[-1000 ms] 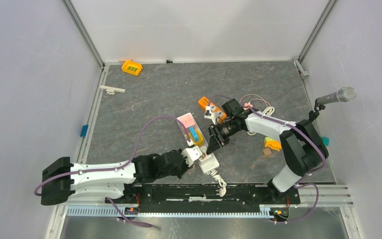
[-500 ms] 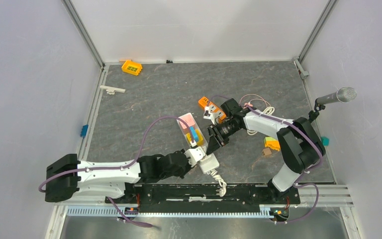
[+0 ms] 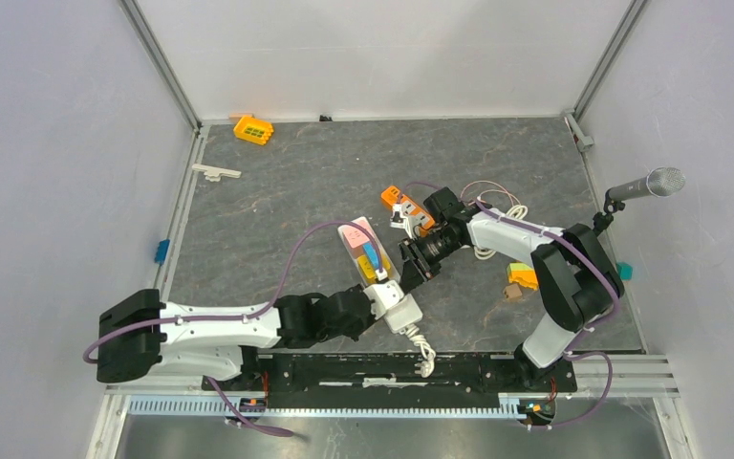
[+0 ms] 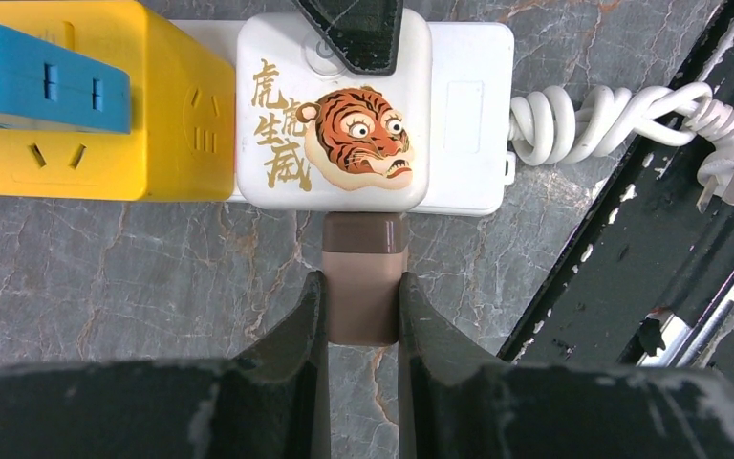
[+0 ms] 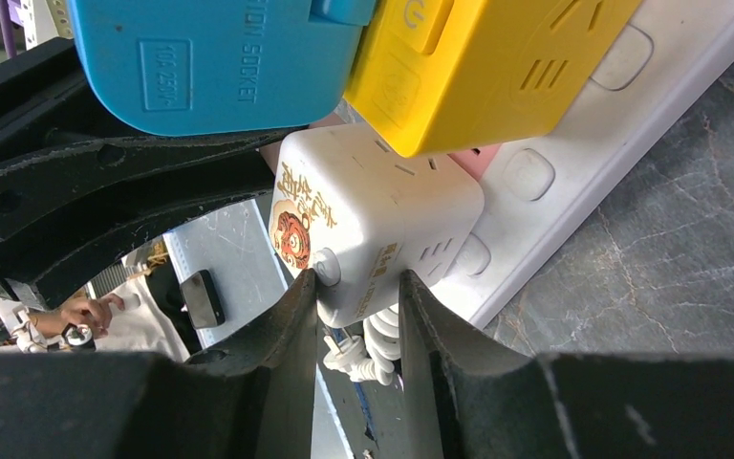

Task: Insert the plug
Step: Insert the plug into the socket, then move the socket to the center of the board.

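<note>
My left gripper (image 4: 363,279) is shut on a brown plug (image 4: 366,320). The plug's front end is pressed against the side of a white cube adapter (image 4: 334,115) with a tiger picture. The cube sits on a white power strip (image 4: 468,115), next to a yellow adapter (image 4: 105,105) and a blue one (image 4: 38,86). My right gripper (image 5: 356,282) is shut on the cube's (image 5: 373,220) far side and holds it. In the top view both grippers meet at the cube (image 3: 401,313), left gripper (image 3: 382,298) and right gripper (image 3: 411,273). The plug's pins are hidden.
The strip's coiled white cord (image 4: 612,115) and its plug (image 4: 726,182) lie by the black front rail (image 3: 392,368). An orange adapter (image 3: 406,206), a white cable (image 3: 497,206) and a yellow and green piece (image 3: 521,279) lie near the right arm. An orange block (image 3: 252,128) lies at the far left.
My left arm has slid to the right and forward, bringing the brown plug up against the cube. My right gripper has stayed on the cube.
</note>
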`<act>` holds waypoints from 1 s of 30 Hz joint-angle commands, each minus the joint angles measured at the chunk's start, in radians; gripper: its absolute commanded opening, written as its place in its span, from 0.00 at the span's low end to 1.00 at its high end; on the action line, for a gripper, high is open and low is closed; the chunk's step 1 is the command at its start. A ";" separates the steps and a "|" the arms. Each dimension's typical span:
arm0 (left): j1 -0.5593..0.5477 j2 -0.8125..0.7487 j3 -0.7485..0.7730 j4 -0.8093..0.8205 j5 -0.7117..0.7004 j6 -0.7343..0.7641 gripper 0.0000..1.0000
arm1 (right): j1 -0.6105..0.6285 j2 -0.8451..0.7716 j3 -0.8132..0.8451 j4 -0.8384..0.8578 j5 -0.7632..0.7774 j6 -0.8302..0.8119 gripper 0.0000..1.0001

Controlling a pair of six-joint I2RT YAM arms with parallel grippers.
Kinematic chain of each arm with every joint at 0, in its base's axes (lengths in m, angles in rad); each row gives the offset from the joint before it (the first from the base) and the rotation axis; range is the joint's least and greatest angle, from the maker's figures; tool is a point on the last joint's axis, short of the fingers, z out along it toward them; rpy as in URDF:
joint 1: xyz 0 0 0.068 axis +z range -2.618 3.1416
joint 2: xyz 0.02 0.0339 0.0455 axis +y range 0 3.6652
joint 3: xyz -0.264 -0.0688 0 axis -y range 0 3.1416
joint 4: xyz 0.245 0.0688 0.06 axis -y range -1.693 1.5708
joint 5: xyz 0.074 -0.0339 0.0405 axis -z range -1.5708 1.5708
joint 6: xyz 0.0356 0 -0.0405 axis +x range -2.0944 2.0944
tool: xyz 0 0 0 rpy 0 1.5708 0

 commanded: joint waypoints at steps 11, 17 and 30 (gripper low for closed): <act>0.023 -0.116 0.077 0.151 -0.180 -0.041 0.71 | 0.113 0.066 0.013 -0.061 -0.014 -0.077 0.38; 0.024 -0.386 0.108 -0.134 -0.303 -0.078 0.95 | 0.115 0.094 0.055 -0.042 -0.038 -0.050 0.43; 0.147 -0.321 0.362 -0.273 -0.304 -0.135 1.00 | 0.119 0.078 0.188 -0.049 0.032 -0.029 0.70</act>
